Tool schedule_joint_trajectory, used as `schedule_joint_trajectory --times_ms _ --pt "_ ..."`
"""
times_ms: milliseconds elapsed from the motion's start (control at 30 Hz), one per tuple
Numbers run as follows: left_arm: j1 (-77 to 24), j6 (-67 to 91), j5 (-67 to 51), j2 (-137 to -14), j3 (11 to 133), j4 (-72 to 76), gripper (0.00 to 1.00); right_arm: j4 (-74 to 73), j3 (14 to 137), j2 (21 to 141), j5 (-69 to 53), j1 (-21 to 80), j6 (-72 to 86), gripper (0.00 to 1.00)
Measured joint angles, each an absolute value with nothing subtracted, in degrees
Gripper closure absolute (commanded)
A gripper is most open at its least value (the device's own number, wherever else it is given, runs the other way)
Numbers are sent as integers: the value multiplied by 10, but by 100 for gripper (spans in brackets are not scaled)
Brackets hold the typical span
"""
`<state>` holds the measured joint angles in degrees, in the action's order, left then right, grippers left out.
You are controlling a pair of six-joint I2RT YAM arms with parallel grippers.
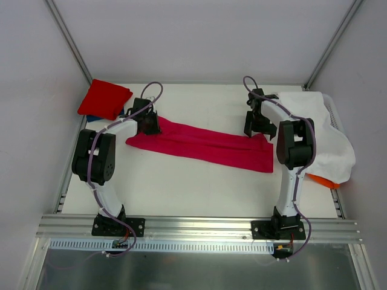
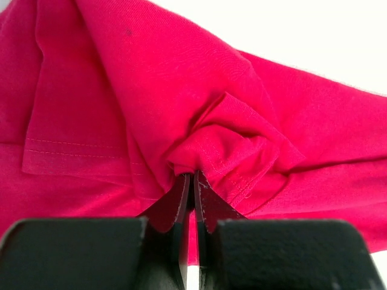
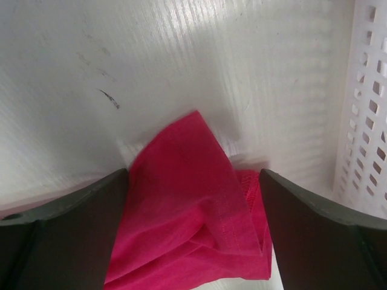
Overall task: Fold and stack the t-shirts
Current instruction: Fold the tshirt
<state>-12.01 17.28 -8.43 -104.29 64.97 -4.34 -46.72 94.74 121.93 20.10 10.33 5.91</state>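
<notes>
The crimson-pink t-shirt [image 1: 205,145] lies as a long folded band across the middle of the table. My left gripper [image 1: 148,124] is at its left end and is shut on a bunched fold of it [image 2: 217,151]. My right gripper [image 1: 260,128] is at the band's far right corner, open, its fingers [image 3: 66,235] on either side of a raised corner of the cloth [image 3: 193,217]. A folded brighter red t-shirt [image 1: 104,99] sits at the back left on top of a blue t-shirt [image 1: 92,118], of which only an edge shows.
A white cloth [image 1: 320,133] drapes over a white slotted basket [image 3: 369,103] at the right edge, with something orange [image 1: 323,179] under it. Grey walls enclose the table on three sides. A metal rail [image 1: 193,226] runs along the front.
</notes>
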Motion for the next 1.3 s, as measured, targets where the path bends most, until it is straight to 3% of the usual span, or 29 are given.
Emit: schedule_joint_trajectory --times_ms 300,333,433,733,1300 --pt "-120 173 -82 -1052 657 -54 100 -449 931 1217 203 107 73 54" --pt "-120 173 -82 -1053 659 -55 100 -444 925 1214 204 108 74 68" --pt "-120 173 -82 -1060 663 -55 100 -429 903 1203 211 114 80 89" --pt "-121 173 -82 -1065 668 -59 100 -425 894 1200 232 129 86 94" --pt "-124 173 -78 -1067 672 -64 100 -448 881 1126 305 200 86 91"
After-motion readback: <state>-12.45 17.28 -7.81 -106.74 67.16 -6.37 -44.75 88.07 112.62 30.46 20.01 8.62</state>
